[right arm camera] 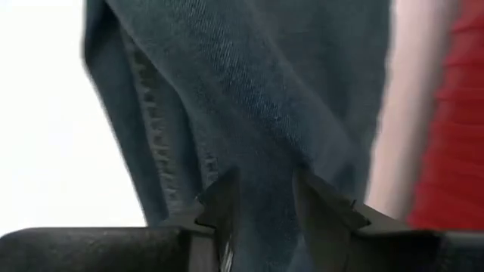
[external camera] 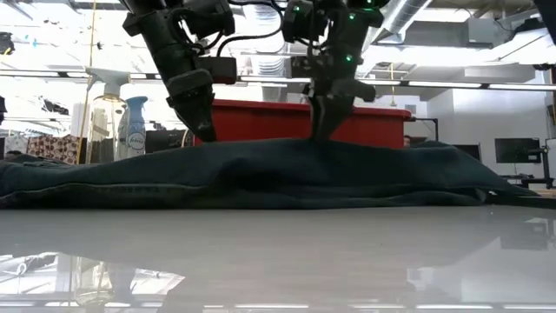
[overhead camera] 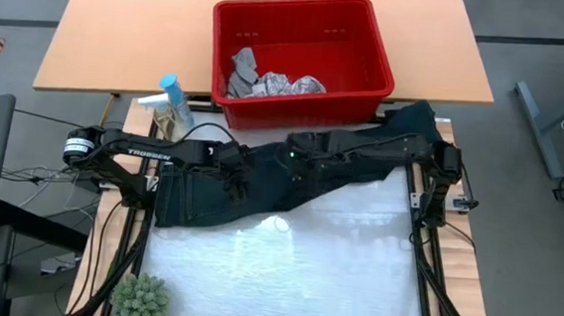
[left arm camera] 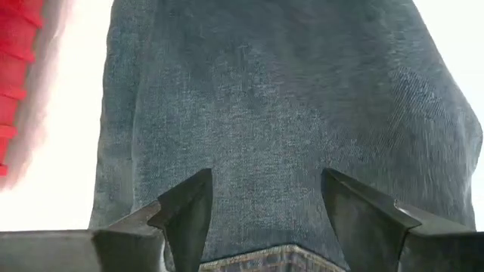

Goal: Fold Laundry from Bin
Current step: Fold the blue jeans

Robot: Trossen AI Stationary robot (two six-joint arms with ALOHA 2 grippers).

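Overhead figure, left to right. At lower left sits a small green plant (overhead camera: 140, 298); at centre left, two spray bottles (overhead camera: 171, 108) stand at the table's edge. The left gripper (overhead camera: 230, 164) hangs over the waist end of the trousers (overhead camera: 210, 198), which lie spread in a dark band from centre left to upper right across the white work surface (overhead camera: 284, 273). The right gripper (overhead camera: 297, 151) is above the middle of the same garment. At upper centre the red bin (overhead camera: 378, 70) rests on the wooden table (overhead camera: 121, 37) and holds the grey cloth (overhead camera: 243, 66) and the leaf-print cloth (overhead camera: 292, 85), both crumpled.

Progress, as a judgement: one garment is out of the bin and laid roughly flat, with no fold visible; two pieces remain inside. The task looks to be in an early stage.

Table-level figure. The left gripper (external camera: 195, 117) appears just above the denim with its tips clear of it; the right gripper (external camera: 323, 117) is also above the fabric. The overhead figure cannot show this height, while the table-level one hides the bin's contents.

Left wrist figure. The fingers (left arm camera: 189, 215) stand wide apart, released, with denim beneath them and nothing between.

Right wrist figure. The fingers (right arm camera: 223, 204) are partly open over the denim; whether they are pinching the trousers cannot be told.
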